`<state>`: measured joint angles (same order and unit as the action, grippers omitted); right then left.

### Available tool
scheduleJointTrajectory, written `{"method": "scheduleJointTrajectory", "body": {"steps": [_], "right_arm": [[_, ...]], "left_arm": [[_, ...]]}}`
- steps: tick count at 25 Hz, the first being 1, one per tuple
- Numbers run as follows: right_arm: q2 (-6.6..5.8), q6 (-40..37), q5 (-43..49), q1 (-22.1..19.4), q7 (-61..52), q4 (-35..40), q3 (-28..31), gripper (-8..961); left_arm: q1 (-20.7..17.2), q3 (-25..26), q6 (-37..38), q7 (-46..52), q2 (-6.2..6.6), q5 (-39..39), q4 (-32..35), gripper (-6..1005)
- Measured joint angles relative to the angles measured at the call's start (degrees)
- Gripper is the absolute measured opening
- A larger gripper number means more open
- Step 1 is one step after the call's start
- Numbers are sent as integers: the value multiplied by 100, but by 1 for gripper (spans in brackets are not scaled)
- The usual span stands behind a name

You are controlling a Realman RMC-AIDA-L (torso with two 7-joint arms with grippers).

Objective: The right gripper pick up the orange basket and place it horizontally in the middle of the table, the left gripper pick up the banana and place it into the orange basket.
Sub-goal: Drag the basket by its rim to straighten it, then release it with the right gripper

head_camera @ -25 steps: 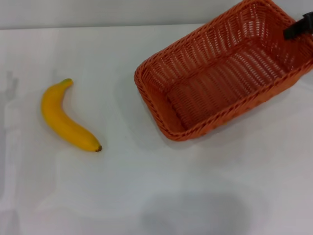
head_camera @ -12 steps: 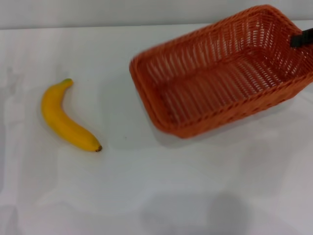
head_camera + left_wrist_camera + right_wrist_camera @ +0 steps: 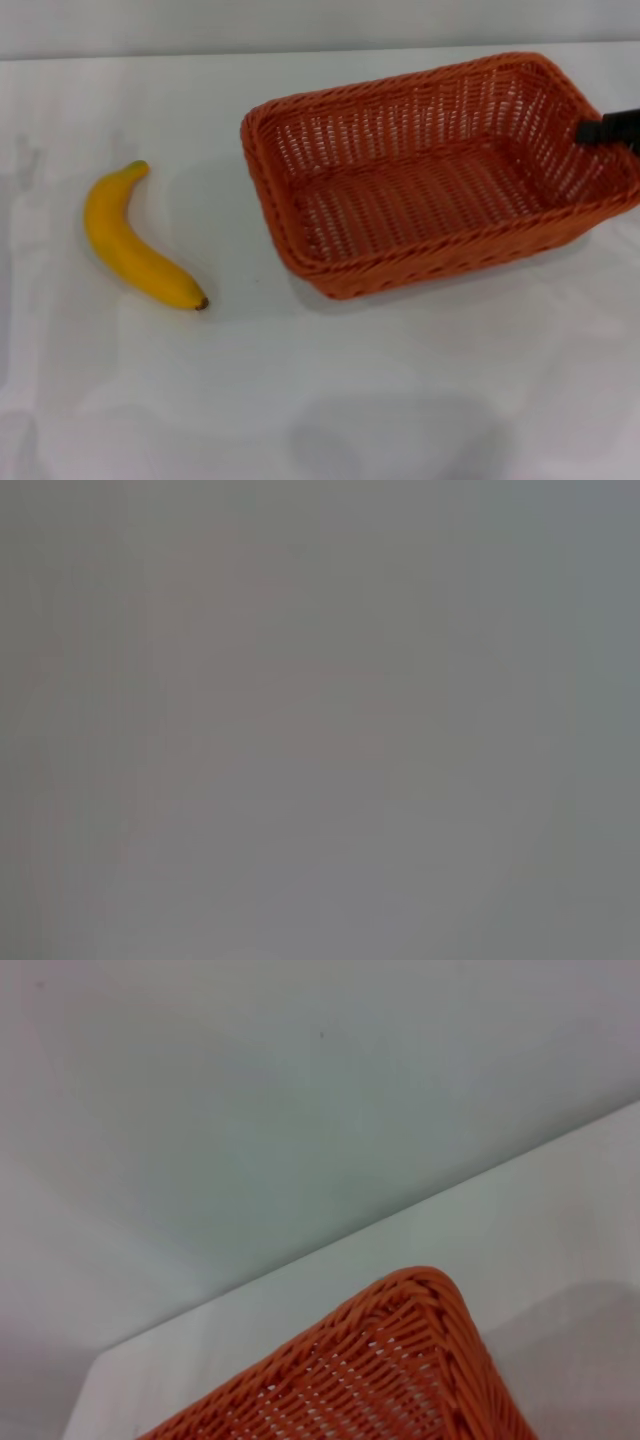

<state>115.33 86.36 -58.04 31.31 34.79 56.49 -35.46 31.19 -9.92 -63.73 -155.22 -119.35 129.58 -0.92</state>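
The orange basket point(image 3: 440, 262) lies lengthwise across the table point(image 3: 330, 400), right of centre, and holds nothing. Only the dark tip of my right gripper point(image 3: 608, 128) shows, at the basket's right rim, and it is holding that rim. In the right wrist view a corner of the basket point(image 3: 400, 1360) shows close up, with none of the gripper's fingers. The yellow banana point(image 3: 135, 240) rests on the table at the left, well apart from the basket, its green stem pointing away from me. My left gripper is out of view, and the left wrist view is plain grey.
The white tabletop stretches bare in front of the basket and between it and the banana. Its far edge point(image 3: 150, 55) meets a pale wall just behind the basket.
The basket has swung with the right gripper from a slanted position to lying level across the table, its left end shifting further left. The banana has not moved.
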Motion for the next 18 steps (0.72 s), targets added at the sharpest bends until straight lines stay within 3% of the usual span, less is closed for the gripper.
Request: {"method": "scheduleJointTrajectory", "body": {"steps": [6, 18], "right_arm": [[8, -323, -490, -129, 681, -827, -225, 191], [-16, -415, -1181, -372, 1284, -1066, -198, 191]], "left_arm": [[31, -21, 111, 0, 3, -23, 115, 869], [18, -30, 116, 0, 8, -44, 118, 868]]}}
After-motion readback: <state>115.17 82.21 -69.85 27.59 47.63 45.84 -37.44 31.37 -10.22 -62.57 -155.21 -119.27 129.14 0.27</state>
